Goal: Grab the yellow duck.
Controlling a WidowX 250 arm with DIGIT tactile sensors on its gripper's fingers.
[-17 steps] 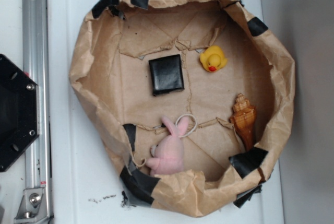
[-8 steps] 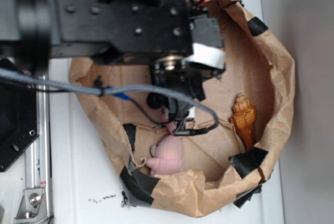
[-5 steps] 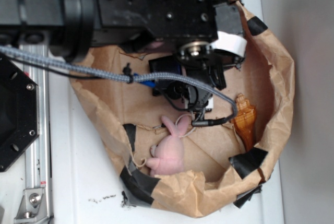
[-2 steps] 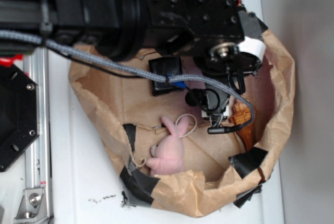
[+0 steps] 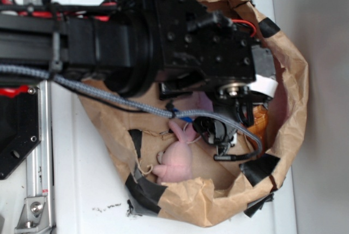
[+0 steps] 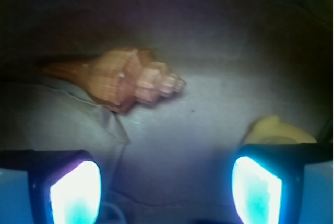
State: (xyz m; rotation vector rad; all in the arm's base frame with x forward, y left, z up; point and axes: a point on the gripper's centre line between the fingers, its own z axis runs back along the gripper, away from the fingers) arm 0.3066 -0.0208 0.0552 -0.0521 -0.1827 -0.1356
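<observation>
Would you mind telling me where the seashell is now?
In the wrist view the seashell lies upper left, ahead of the open fingers; overhead, the arm mostly hides it.

White tabletop (image 5: 82, 190), grey metal rail (image 5: 38, 152) alongside

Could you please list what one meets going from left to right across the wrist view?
Left glowing pad → brown seashell → right glowing pad → pale yellow duck, partly hidden behind that pad; the jaws stand open.
</observation>
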